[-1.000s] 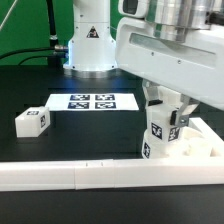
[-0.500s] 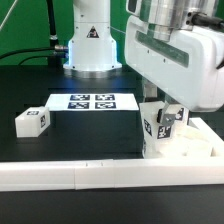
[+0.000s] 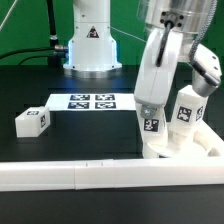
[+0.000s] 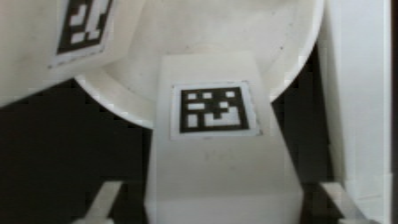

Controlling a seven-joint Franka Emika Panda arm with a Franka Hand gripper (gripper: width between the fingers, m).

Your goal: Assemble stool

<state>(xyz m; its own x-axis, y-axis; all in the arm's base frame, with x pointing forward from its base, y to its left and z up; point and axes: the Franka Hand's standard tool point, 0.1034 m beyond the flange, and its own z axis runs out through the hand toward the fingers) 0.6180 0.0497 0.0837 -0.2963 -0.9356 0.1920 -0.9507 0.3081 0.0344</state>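
Gripper: the gripper (image 3: 151, 108) hangs from the arm, which leans in from 1 o'clock of the exterior view. Its jaws are clamped on the flanks of the held leg (image 3: 152, 126).
Wrist view of the grip: the fingers (image 4: 107, 202) stand one on each side of the held leg (image 4: 214, 140), whose square tag faces the camera.
Held leg: it stands upright with its foot on the seat (image 3: 180, 149), at about 4 o'clock of the exterior view.
Seat: white and round, it lies on the table (image 3: 60, 148) in the 4 o'clock corner, against the border rail (image 3: 70, 178). In the wrist view its curved edge (image 4: 214, 30) shows behind the held leg.
Second leg: the second leg (image 3: 188, 110) stands on the seat just beside the held leg, toward 3 o'clock, tag outward (whether it is seated firmly I cannot tell).
Loose leg: the loose leg (image 3: 32, 121) lies on its side on the table at 9 o'clock, well apart from the seat.
Marker board: the marker board (image 3: 92, 101) lies flat near the centre, between the loose leg and the gripper.
Border rail: it runs along the 6 o'clock edge of the table.
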